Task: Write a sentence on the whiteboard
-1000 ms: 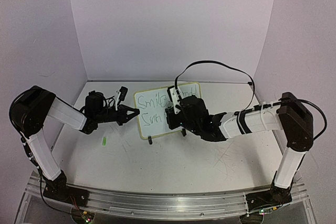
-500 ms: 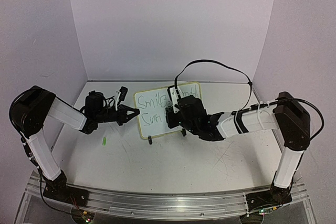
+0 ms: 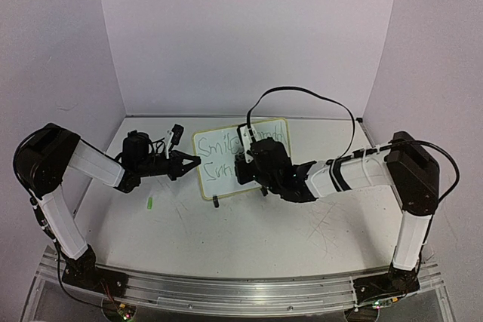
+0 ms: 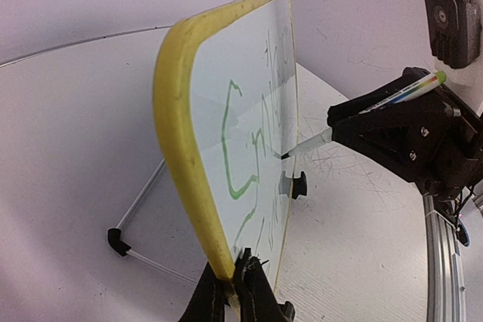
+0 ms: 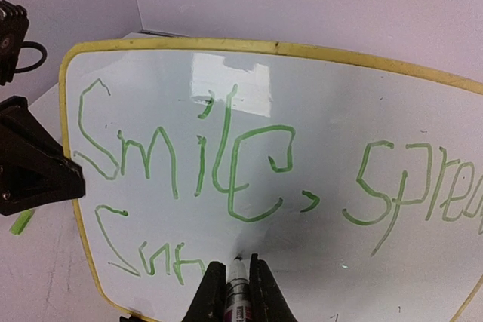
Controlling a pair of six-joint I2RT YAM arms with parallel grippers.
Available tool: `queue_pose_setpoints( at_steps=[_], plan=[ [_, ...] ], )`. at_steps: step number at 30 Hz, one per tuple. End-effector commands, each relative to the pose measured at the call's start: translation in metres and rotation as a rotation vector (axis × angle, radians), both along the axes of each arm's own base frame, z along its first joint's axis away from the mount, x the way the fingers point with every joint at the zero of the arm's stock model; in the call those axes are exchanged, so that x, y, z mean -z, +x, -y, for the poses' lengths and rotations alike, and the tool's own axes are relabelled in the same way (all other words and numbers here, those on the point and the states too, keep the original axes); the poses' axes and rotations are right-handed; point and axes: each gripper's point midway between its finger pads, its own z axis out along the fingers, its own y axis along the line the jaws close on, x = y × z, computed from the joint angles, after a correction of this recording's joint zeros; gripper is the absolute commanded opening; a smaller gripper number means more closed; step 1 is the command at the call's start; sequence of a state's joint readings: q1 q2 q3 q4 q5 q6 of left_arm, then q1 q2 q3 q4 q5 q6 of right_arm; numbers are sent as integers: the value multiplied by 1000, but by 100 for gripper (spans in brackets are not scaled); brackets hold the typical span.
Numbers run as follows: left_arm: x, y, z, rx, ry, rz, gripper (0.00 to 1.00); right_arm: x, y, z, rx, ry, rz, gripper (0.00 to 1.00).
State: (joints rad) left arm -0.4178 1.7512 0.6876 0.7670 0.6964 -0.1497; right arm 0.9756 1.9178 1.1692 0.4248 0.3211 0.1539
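We find the whiteboard (image 3: 211, 157) standing on its lower edge at the far middle of the counter (image 3: 249, 239), leaning back on a thin wire prop (image 4: 139, 205). Two small black feet (image 3: 216, 202) rest on the counter under its near edge.

The left gripper (image 3: 193, 162) reaches in from the left and is clenched on the yellow frame at the left edge of the whiteboard. In the left wrist view its fingertips (image 4: 249, 292) pinch the frame from both sides.

The right gripper (image 3: 243, 165) sits in front of the middle of the whiteboard and is clenched around a marker (image 5: 237, 280). The marker points at the writing face, and its tip touches the face just right of the last letters of the lower line.

The sentence (image 5: 256, 179) is in green on two lines. The upper line reads "Smile, spre" before it runs out of the right wrist view. The lower line holds only a few letters at the left end.

A small green object (image 3: 150, 203) lies on the counter, left of the whiteboard and nearer than the left gripper.
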Motion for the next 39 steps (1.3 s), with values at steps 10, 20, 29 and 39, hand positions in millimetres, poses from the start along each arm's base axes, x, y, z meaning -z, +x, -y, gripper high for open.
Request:
queue_pose_setpoints(
  at_steps=[10, 20, 29, 39],
  plan=[
    [42, 10, -16, -81, 153, -23, 0, 1, -3, -11, -24, 2, -13, 0],
    [42, 10, -15, -80, 153, -23, 0, 3, -2, 13, 67, -21, -6, 0],
    [41, 10, -15, -79, 151, -21, 0, 14, -6, 19, 74, -46, -26, 0],
    [42, 10, -15, -78, 152, -23, 0, 19, -13, -6, 11, -2, -59, 0]
  ],
)
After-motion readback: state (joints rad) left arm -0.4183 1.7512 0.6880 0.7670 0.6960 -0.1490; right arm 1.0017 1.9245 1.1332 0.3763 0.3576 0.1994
